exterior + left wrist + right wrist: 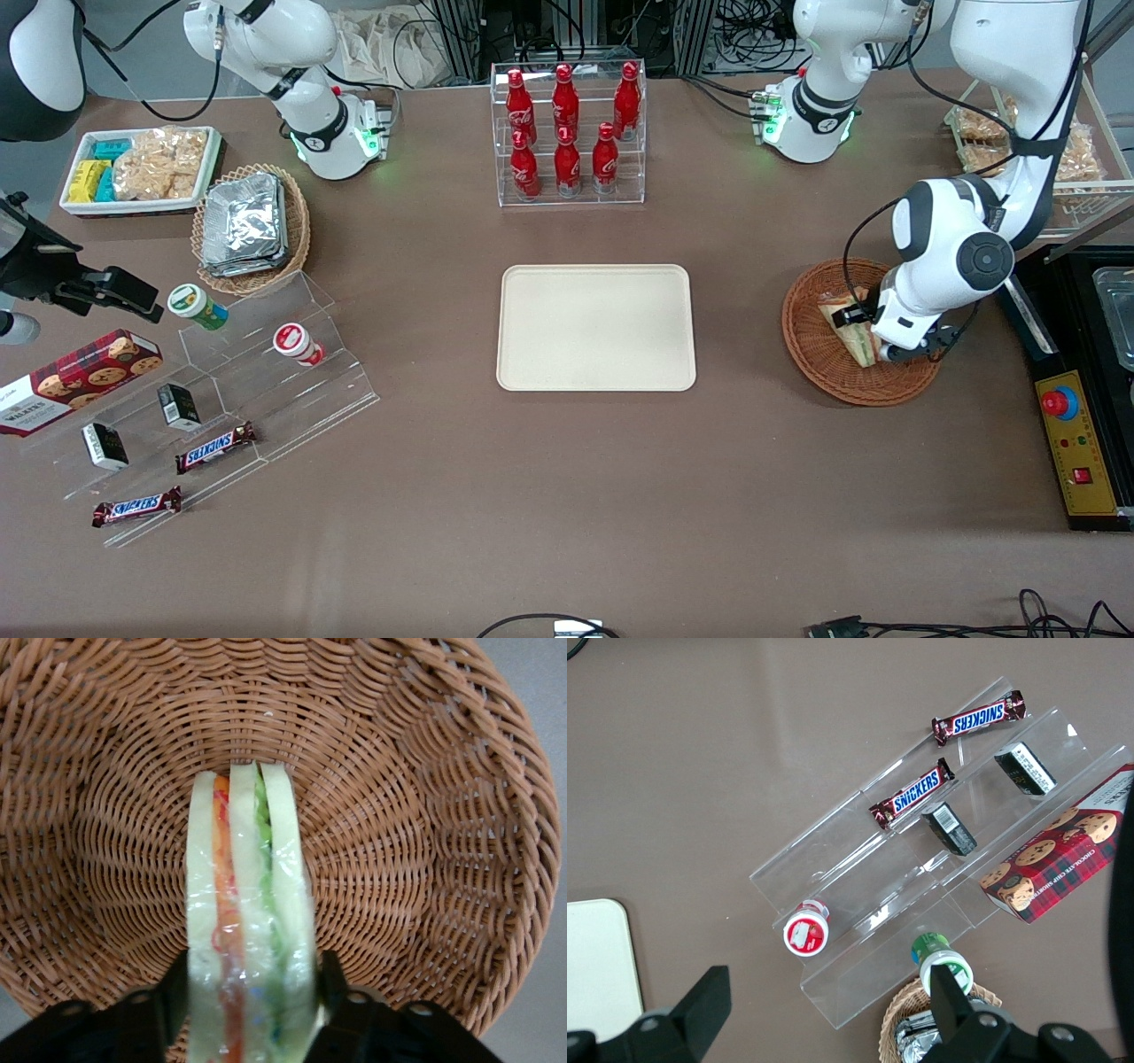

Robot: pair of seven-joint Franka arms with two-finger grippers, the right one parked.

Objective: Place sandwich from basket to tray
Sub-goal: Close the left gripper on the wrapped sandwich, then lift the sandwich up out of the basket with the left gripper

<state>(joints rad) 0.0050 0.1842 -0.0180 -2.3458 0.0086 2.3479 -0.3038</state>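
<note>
Sandwich [248, 930] gripped by end effector [252, 1005] in basket [425, 815].

"SNICKERS" on chocolate bars [979, 719]

Top centre of the frame: six red bottles [566, 106], three in the upper row and three in the lower. Centre: one tray [595, 328]. Two wicker baskets: one reddish-brown basket [811, 346] toward the working arm's end and one tan basket [297, 221] toward the parked arm's. One sandwich [248, 930] lies in the reddish-brown one. One tool [252, 983] sits there too, its two fingers [330, 979] pressed to the sandwich's sides. Lower in the frame are two Snickers bars [215, 447], two black boxes [180, 406], two tubs [197, 306] and one cookie box [75, 379]. One white dish [142, 206]. The foil packets [244, 221] are stacked; count unclear.
</note>
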